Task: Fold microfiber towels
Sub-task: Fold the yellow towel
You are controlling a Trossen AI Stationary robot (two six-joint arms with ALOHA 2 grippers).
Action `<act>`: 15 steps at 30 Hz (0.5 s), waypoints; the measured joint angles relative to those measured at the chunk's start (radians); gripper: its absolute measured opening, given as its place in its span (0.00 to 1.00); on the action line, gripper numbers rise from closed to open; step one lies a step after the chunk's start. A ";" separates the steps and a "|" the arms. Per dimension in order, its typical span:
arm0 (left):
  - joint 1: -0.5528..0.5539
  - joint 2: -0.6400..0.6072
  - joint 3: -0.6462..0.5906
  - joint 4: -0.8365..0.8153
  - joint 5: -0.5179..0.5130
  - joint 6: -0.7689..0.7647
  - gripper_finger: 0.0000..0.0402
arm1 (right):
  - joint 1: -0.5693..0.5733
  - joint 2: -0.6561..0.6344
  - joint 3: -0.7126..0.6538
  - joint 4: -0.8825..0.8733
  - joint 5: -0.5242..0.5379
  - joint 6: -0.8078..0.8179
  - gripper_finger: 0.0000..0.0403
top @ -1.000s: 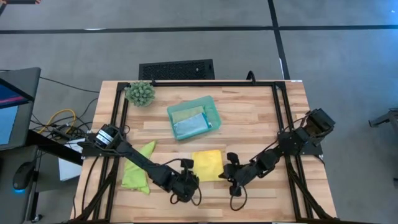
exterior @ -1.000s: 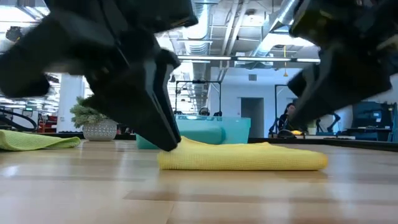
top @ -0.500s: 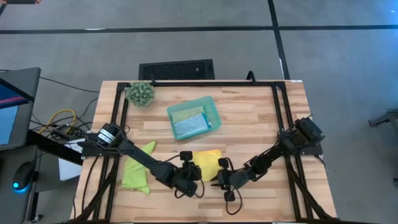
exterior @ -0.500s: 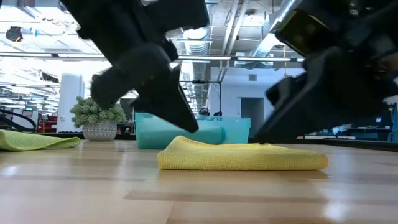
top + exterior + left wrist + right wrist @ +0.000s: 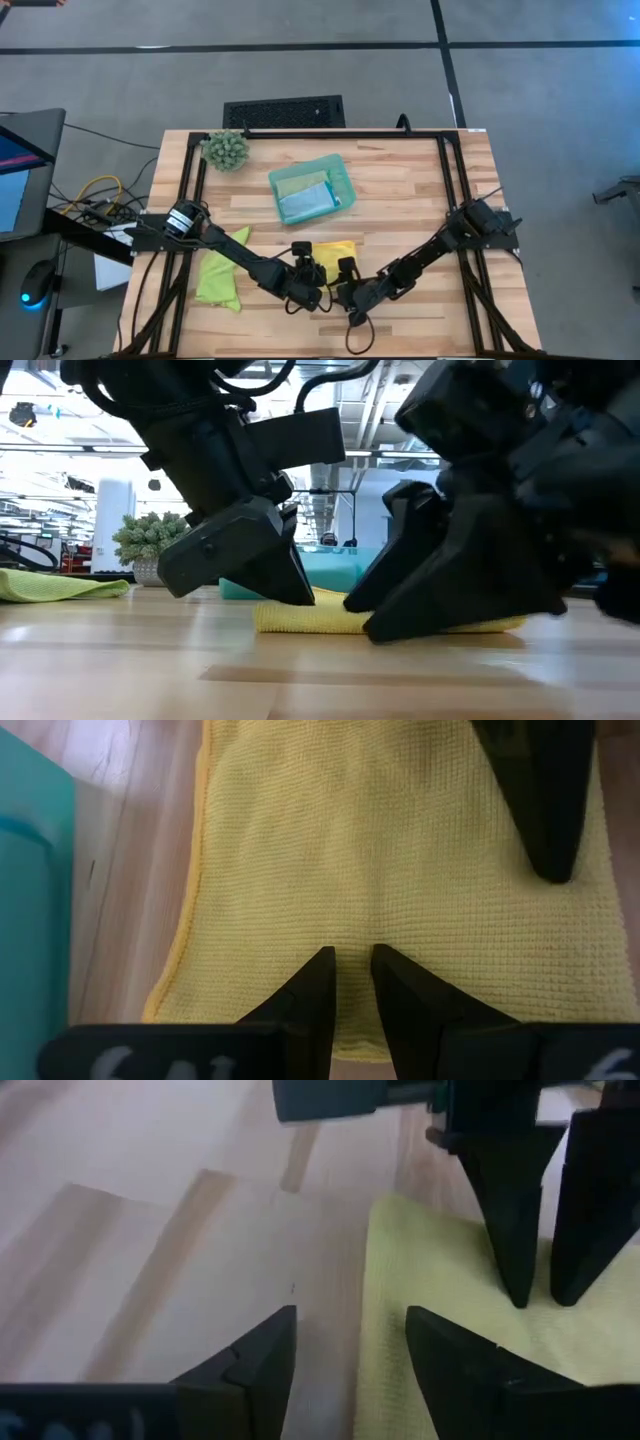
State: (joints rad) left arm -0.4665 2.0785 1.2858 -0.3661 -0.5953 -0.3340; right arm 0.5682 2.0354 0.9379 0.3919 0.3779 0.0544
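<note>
Our right gripper (image 5: 347, 296) has just spread its jaws and come in at the yellow towel's (image 5: 333, 253) six-o'clock edge. Our left gripper (image 5: 312, 289), jaws nearly clenched, is at its nine-o'clock edge. The towel lies at table centre; we judge the next fold imminent.

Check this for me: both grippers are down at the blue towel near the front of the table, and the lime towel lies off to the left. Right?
Not quite: the towel under both grippers is yellow, not blue. The left wrist view shows the left gripper on yellow cloth, and the right wrist view shows the right gripper at its edge. The lime towel does lie off to the left, as the high view shows.
</note>
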 joint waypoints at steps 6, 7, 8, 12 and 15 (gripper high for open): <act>-0.014 -0.015 0.022 -0.088 0.012 -0.021 0.16 | 0.012 -0.018 0.021 -0.059 0.015 -0.003 0.50; -0.020 -0.018 0.039 -0.112 0.012 -0.030 0.16 | 0.018 -0.027 0.021 -0.058 0.015 -0.005 0.49; -0.029 -0.026 0.057 -0.136 0.010 -0.039 0.16 | 0.024 -0.040 0.021 -0.060 0.016 -0.010 0.48; -0.067 -0.039 0.129 -0.262 -0.087 -0.061 0.16 | 0.045 -0.089 0.021 -0.093 0.016 -0.011 0.45; -0.090 -0.039 0.140 -0.312 -0.184 -0.088 0.16 | 0.045 -0.094 0.022 -0.094 0.017 -0.011 0.45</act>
State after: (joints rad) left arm -0.5564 2.0399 1.4258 -0.6781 -0.7791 -0.4217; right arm 0.6133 1.9415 0.9602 0.2982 0.3946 0.0433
